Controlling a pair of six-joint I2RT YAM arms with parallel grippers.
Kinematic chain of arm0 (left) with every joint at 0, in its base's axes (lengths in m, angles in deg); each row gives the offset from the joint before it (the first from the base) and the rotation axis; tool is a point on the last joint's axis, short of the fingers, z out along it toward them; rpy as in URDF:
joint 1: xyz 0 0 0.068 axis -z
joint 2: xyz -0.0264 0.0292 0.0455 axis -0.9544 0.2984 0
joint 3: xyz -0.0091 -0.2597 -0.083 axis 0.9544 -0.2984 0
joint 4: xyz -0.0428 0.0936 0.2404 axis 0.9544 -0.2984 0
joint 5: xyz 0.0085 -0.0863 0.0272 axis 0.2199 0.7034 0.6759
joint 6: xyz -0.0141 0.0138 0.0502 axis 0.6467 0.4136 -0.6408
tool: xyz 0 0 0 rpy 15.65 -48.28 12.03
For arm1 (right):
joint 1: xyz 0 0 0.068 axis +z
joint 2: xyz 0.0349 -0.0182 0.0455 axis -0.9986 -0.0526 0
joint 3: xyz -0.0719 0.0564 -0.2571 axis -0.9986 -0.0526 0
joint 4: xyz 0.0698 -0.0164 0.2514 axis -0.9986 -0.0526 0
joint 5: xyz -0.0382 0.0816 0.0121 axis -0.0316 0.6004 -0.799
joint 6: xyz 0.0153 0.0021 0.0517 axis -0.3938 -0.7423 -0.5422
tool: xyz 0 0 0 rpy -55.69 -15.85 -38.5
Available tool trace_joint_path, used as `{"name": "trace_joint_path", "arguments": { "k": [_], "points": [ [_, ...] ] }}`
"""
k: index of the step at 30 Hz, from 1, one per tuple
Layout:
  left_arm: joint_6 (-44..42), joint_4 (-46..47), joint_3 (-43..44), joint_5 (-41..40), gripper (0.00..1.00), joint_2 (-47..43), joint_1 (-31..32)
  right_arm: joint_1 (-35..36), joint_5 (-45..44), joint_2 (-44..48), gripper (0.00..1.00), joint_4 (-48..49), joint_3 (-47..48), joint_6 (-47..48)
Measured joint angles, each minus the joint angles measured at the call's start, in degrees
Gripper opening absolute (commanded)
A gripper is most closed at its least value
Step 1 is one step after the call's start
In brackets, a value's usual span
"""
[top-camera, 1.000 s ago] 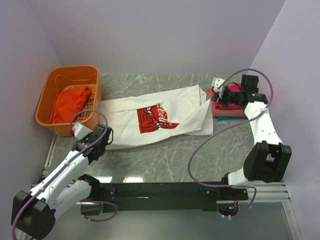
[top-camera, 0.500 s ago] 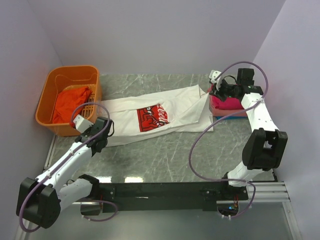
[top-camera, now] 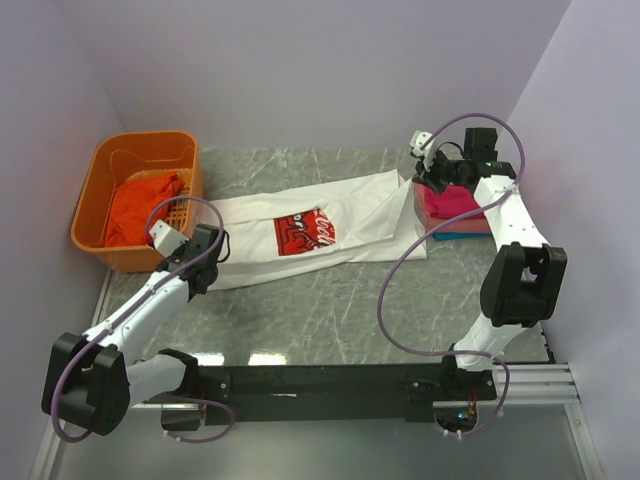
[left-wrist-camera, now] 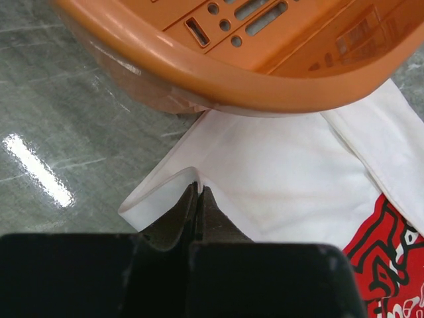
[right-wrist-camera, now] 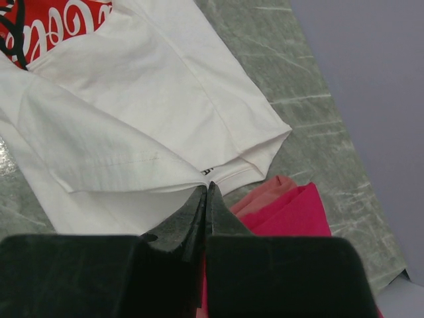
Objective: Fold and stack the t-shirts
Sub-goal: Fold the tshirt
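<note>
The white t-shirt (top-camera: 362,215) with a red print (top-camera: 303,232) lies stretched across the table between both arms. My left gripper (top-camera: 214,243) is shut on its left hem, right beside the basket; the left wrist view shows the jaws (left-wrist-camera: 197,189) pinching a raised loop of white cloth (left-wrist-camera: 278,179). My right gripper (top-camera: 421,181) is shut on the shirt's right end, where a white fold (right-wrist-camera: 112,152) meets the fingertips (right-wrist-camera: 207,187). Under it sits a folded stack, with a magenta t-shirt (top-camera: 452,203) (right-wrist-camera: 295,213) on top and a pink one (right-wrist-camera: 264,192) showing at its edge.
A rigid orange basket (top-camera: 100,180) stands at the back left with an orange-red t-shirt (top-camera: 140,205) inside; its rim (left-wrist-camera: 218,79) hangs just beyond my left fingers. Grey marble table (top-camera: 330,300) spreads in front of the shirt. Walls close the back and both sides.
Both grippers have moved toward the back wall with the white shirt held. The left went straight back along the basket, the right went left and back. The shirt is now pulled straighter and narrower.
</note>
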Motion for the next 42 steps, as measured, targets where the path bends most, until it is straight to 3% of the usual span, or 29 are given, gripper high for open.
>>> {"name": "trace_joint_path", "arguments": {
  "k": [14, 42],
  "points": [
    [-2.3, 2.3, 1.4, -1.0, 0.00, 5.6, -1.2, 4.8, -4.1, -2.3, 0.00, -0.1, 4.5, -0.9],
    [-5.1, 5.3, 4.8, -2.6, 0.00, 13.5, -2.3, 7.2, -9.3, -9.7, 0.00, -0.3, 13.7, -6.1]
  ]
}}
